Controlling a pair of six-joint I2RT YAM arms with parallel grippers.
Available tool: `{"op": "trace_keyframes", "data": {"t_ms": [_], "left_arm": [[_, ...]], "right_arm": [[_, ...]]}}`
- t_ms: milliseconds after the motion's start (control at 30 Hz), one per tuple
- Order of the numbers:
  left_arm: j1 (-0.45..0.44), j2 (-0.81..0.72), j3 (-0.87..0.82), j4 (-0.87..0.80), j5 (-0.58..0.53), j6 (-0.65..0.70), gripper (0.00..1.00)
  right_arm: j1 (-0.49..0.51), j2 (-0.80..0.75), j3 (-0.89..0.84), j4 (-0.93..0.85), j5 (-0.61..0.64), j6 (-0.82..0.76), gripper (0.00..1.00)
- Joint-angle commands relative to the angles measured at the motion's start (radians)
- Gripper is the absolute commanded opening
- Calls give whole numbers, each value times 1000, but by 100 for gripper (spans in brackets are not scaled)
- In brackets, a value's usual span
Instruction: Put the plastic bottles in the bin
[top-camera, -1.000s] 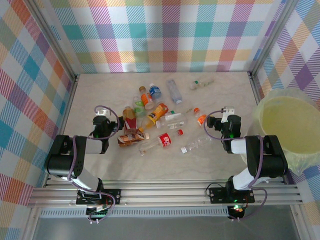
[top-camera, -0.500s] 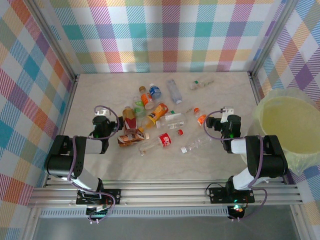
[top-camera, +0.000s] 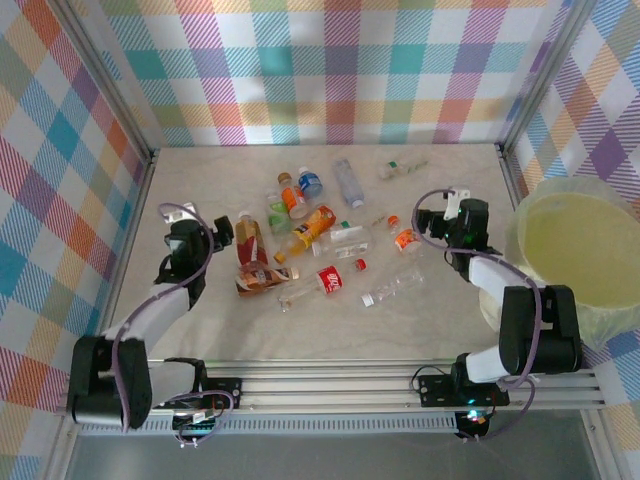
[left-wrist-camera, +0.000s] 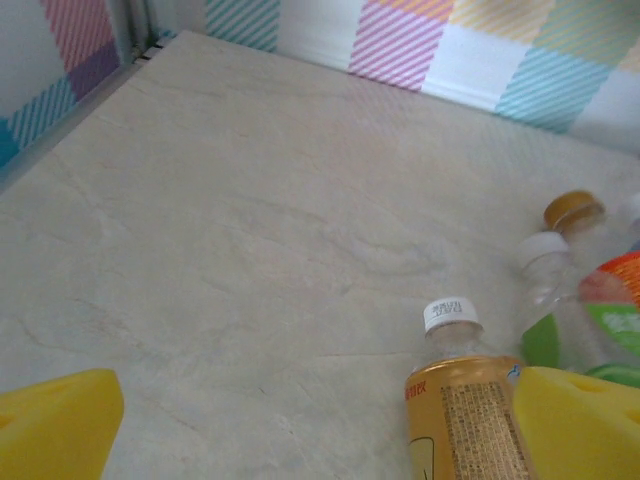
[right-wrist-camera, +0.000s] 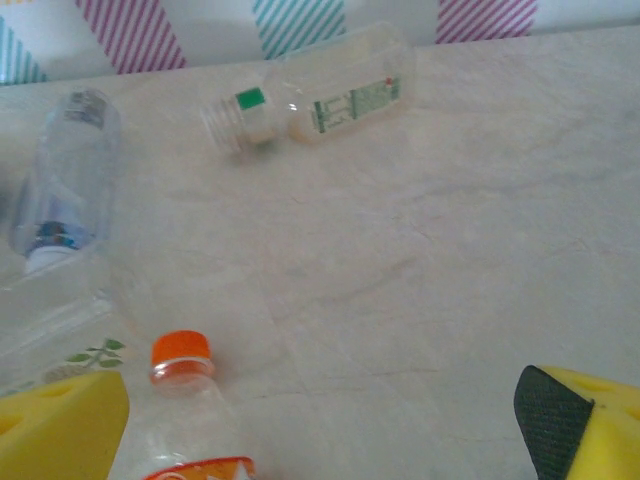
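- Top external view: the bottles (top-camera: 310, 235) lie in a loose cluster on the middle of the bench (top-camera: 440, 330), most of them on their sides.
- One clear bottle (top-camera: 400, 168) lies apart from the cluster, near the bench's far edge and toward the right.
- A red-label bottle (top-camera: 328, 280) lies on the cluster's near side.
- The bin (top-camera: 585, 255) stands off the bench's right edge, beside the right arm.
- The left gripper (top-camera: 222, 233) is raised at the cluster's left side, jaws apart and clamped on nothing, with an amber bottle (top-camera: 247, 232) just beside it.
- The right gripper (top-camera: 420, 232) is raised at the cluster's right side, jaws apart and clamped on nothing, with an orange-capped bottle (top-camera: 403, 238) just beside it.
- Left wrist view: the left gripper (left-wrist-camera: 320, 425) shows yellow fingertips (left-wrist-camera: 60, 420) in both lower corners, wide apart.
- The amber bottle (left-wrist-camera: 455, 400), white-capped, lies between them, close against the one in the lower right corner. Whether they touch I cannot tell.
- Beyond it lie a green-label bottle (left-wrist-camera: 600, 330) and a brown-capped bottle (left-wrist-camera: 573, 210).
- Right wrist view: the right gripper (right-wrist-camera: 320, 420) has its fingertips (right-wrist-camera: 60, 425) spread to both lower corners.
- The orange-capped bottle (right-wrist-camera: 185, 390) lies just beside the lower left fingertip.
- The clear bottle (right-wrist-camera: 310, 105) lies on its side near the far edge.
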Motion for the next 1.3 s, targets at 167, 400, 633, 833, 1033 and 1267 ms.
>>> {"op": "trace_keyframes", "data": {"t_ms": [167, 400, 633, 833, 1033, 1267], "left_arm": [[4, -264, 82, -528, 127, -371, 100], [4, -392, 46, -662, 275, -519, 100], [4, -418, -8, -592, 372, -612, 100], [4, -297, -20, -453, 452, -600, 100], [-2, -229, 20, -374, 487, -590, 100], [-8, -247, 62, -410, 406, -586, 100]], "right_arm": [[7, 66, 210, -452, -156, -64, 100], [13, 46, 235, -590, -160, -72, 100], [53, 55, 233, -650, -170, -110, 100], [73, 103, 242, -663, -127, -125, 98], [99, 153, 251, -681, -89, -137, 94], [130, 203, 266, -689, -48, -177, 89]]}}
